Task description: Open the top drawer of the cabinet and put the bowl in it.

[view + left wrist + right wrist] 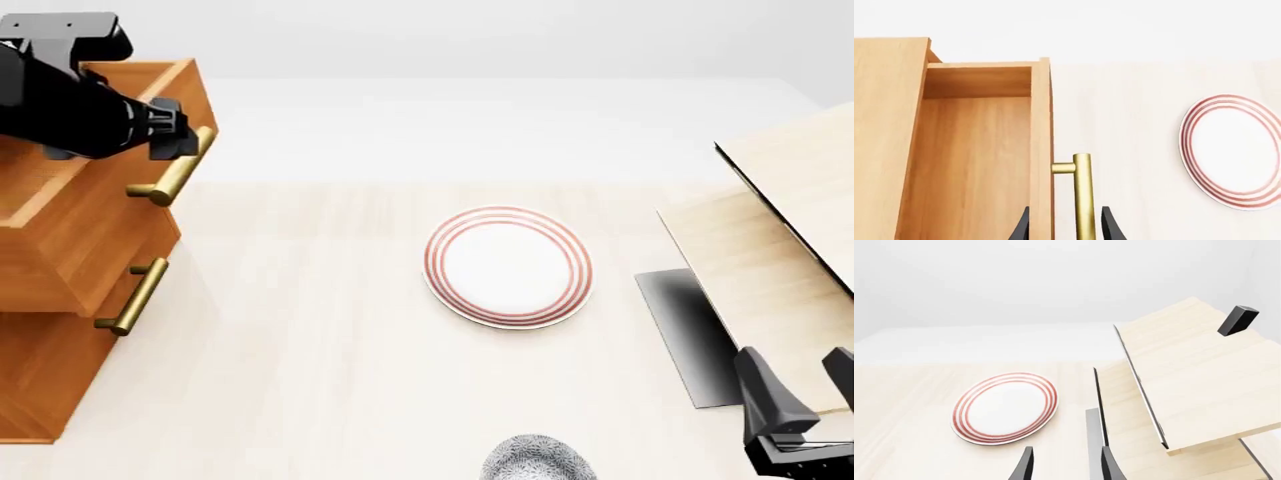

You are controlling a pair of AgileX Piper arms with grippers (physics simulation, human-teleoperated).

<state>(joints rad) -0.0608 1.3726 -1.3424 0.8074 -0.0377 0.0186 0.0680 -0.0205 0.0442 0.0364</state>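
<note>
At the upper left of the front view the left end effector [180, 135] sits at the brass handle [170, 177] of the top drawer [80, 190], and that drawer juts out from the cabinet [47, 380] past the drawer below. The left wrist view shows one fingertip on each side of the brass bar with a gap either side, so the grip reads as loose around the handle rather than clenched on it. The drawer's bare wooden interior is already exposed.

The bowl [537, 460] sits at the bottom edge of the front view, just below centre, only its speckled rim showing, near the red-ringed plate [507, 266] on the tabletop [307, 330]. The right end effector [801, 385] waits at the lower right, fingers spread and holding nothing, beside the pale wood structure [787, 230].

The opening looks only partly done. The pull should probably run straight along the drawer's travel, bar centred between the fingers, stopping once the gap takes the bowl. The left arm should then clear away before the right arm reaches for the bowl.

No brand, label or writing is readable anywhere.
</note>
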